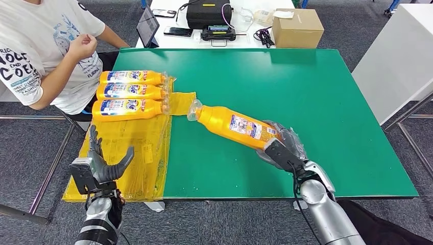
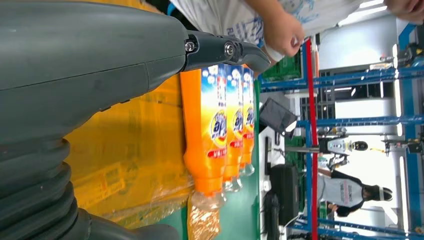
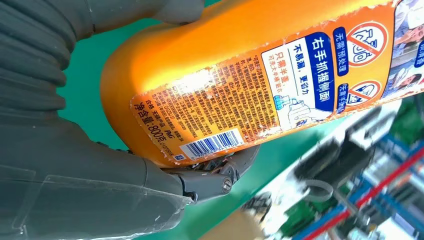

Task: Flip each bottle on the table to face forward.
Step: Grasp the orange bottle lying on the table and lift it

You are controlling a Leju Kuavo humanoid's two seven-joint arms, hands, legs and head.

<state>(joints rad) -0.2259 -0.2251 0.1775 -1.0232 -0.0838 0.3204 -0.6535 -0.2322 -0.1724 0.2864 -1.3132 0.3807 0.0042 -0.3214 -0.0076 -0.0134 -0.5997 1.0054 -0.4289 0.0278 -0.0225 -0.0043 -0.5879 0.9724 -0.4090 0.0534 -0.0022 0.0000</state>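
Green counter point(image 1: 316, 112) fills the frame's middle, yellow plastic sheet point(image 1: 133, 153) at lower left. Three bottles point(image 1: 130, 93) lie upper left, labels up. Right hand point(image 1: 283, 148) clasps a fourth bottle point(image 1: 235, 125), centre; left hand point(image 1: 102, 166) hovers, fingers spread.

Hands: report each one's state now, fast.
Left hand: open, fingers spread, holding nothing.
Right hand: holding the orange bottle by its base.

The counter point(image 1: 306, 102) is plain green. Three orange bottles point(image 1: 130, 93) carry blue-and-white front labels with red bands, on translucent yellow plastic sheeting point(image 1: 127, 148). The fourth orange bottle point(image 1: 235, 125) shows its white-and-blue back label with a barcode.
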